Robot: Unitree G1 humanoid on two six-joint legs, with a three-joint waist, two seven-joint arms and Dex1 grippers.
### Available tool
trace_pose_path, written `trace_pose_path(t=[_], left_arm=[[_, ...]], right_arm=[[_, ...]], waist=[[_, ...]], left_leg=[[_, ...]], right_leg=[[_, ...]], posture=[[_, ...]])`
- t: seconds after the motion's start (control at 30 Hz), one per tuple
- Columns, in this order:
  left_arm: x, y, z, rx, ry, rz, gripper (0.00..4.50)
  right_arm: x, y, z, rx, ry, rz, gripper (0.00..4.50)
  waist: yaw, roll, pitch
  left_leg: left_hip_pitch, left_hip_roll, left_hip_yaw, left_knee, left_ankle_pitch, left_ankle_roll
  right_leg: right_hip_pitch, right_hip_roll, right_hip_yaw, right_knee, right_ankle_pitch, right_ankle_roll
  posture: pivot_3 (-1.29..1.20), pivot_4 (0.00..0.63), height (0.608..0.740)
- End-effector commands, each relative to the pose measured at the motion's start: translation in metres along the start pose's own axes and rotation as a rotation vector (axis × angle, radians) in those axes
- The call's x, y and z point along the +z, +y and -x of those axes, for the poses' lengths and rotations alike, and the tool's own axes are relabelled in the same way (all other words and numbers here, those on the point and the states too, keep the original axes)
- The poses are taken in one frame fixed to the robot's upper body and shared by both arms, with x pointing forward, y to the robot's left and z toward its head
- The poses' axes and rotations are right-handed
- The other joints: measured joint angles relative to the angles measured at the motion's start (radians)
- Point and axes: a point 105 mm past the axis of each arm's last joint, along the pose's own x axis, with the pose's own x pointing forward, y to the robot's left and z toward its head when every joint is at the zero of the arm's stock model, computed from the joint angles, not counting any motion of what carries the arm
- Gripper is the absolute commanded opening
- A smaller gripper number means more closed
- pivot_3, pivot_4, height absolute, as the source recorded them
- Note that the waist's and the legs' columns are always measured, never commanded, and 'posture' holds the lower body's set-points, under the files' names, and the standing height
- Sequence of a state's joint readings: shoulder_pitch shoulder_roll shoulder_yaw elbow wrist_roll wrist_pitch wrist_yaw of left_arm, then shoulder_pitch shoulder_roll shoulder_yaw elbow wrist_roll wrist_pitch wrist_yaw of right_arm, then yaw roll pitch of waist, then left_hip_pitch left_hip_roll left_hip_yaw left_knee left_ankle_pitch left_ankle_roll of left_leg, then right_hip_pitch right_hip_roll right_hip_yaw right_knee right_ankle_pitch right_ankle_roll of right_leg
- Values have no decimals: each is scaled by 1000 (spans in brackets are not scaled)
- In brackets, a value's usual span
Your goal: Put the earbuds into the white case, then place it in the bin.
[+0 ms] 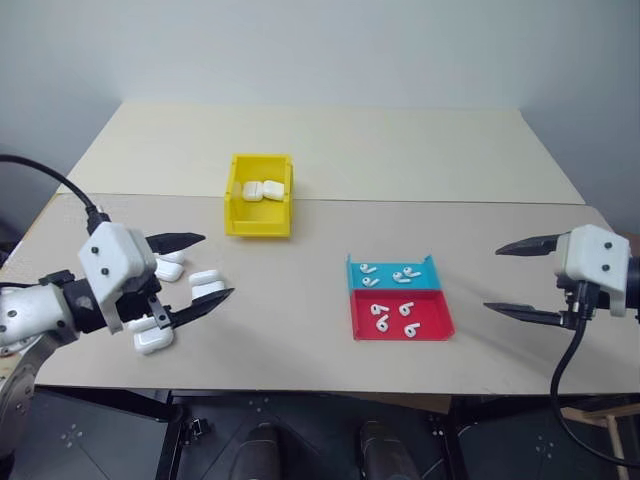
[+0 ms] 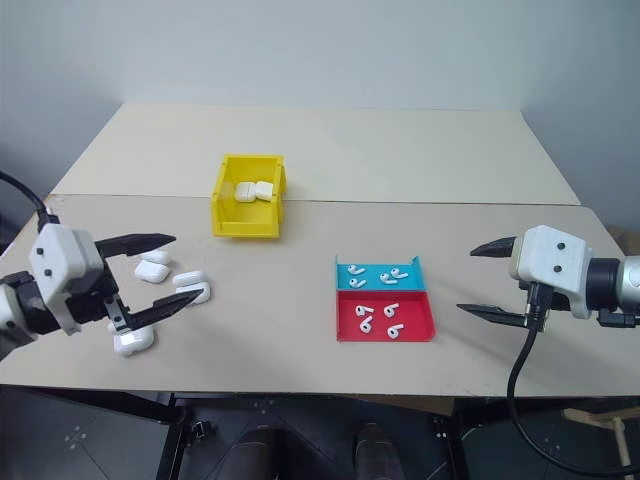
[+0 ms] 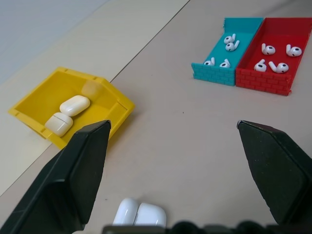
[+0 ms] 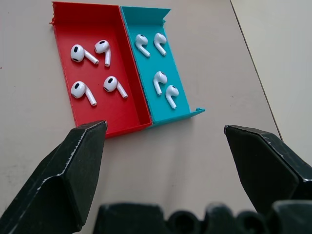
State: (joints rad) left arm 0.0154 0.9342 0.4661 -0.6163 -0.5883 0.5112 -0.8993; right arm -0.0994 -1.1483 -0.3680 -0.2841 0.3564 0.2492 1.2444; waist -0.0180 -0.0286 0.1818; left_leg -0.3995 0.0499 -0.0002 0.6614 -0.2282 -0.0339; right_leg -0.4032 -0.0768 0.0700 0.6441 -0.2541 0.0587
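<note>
Table ahead: left hand [image 2: 150,270], wide and empty, hovers over the white cases [image 2: 190,286], right hand [image 2: 488,280], wide, nearer the earbuds [image 2: 378,312]

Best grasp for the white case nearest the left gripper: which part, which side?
Probably from above, fingers across the two long flat sides of the white case. It lies flat and closed on the table, slightly apart from the other cases, beneath the open left gripper, so a top-down approach looks unobstructed.
</note>
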Motion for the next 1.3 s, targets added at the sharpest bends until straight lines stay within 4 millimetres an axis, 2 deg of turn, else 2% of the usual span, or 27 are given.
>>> trace_pose_path(t=[0.03, 0.33, 0.5, 0.67, 0.77, 0.9, 1.13, 1.3], left_arm=[[8, -2, 1, -7, -13, -33, 4500], [10, 0, 1, 46, -24, -32, 4500], [3, 9, 0, 172, 73, -60, 4500], [-8, 33, 11, 321, 242, 38, 4500], [-22, 52, 23, 388, 439, 138, 4500], [-32, 69, 40, 423, 618, 265, 4500], [-41, 114, 54, 486, 751, 543, 4500], [-59, 130, 49, 454, 821, 634, 4500]], right_arm=[[8, -5, 7, -19, 11, 54, 4465], [8, -7, 6, -14, 15, 58, 4465], [7, -7, 5, -9, 14, 56, 4465], [10, -9, 6, -14, 8, 62, 4465], [8, -2, 6, -2, 13, 46, 4465], [1, 8, 2, 13, 14, 13, 4465], [-1, 10, -9, 21, 2, -3, 4465], [-3, 10, -14, 26, -3, -13, 4465]], waist=[[0, 0, 0], [0, 0, 0], [0, 0, 0], [0, 0, 0], [3, -1, 0], [1, -1, 0], [-2, -3, 0], [-2, -3, 0]], left_leg=[[0, 0, 0, 0, 0, 0], [0, 0, 0, 0, 0, 0], [0, 0, 0, 0, 0, 0], [0, 0, 0, 0, 0, 0], [0, 0, 0, 0, 0, 0], [0, 0, -1, 0, 0, 0], [0, -1, -1, 0, 0, 0], [-3, -1, -1, 0, 0, 0]], right_leg=[[0, 0, 0, 0, 0, 0], [0, 0, 0, 0, 0, 0], [0, 0, 0, 0, 0, 0], [0, 0, 0, 0, 0, 0], [0, 0, 0, 1, 0, 0], [-1, 0, 0, 0, 0, 1], [0, 0, 0, 2, -1, 1], [-3, 0, 0, 1, -1, 1]], posture=[[0, 150, 740], [0, 150, 740], [0, 150, 740], [0, 150, 740], [0, 150, 740], [0, 150, 740], [0, 150, 740], [0, 150, 740]])
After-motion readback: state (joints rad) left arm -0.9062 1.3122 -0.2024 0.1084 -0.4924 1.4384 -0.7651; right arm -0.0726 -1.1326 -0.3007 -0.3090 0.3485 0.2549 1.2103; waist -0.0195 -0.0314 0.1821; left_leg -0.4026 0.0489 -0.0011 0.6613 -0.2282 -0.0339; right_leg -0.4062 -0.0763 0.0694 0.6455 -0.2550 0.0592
